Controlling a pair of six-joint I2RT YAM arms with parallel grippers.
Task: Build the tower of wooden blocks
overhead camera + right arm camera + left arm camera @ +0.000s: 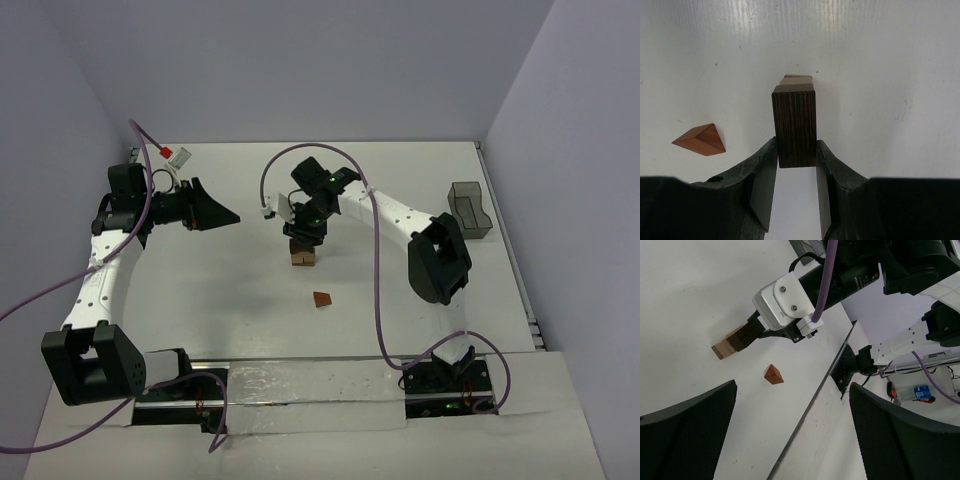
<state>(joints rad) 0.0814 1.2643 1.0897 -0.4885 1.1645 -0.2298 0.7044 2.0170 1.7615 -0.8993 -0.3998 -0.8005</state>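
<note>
**Right claw (796,152) grips a dark block (795,120) at the tower**

The right claw is partly closed, its two fingers pressed against the sides of the dark, striped block. Straight beyond that block, in line with it, the stack of tan blocks (796,79) stands mid-worktop (880,75). I cannot tell whether block and stack touch. The reddish-brown wedge (322,300) lies alone, apart from the stack, nearer and slightly right of it in the overhead view. The left claw (793,385) hangs wide open and empty, well to the left.
</note>
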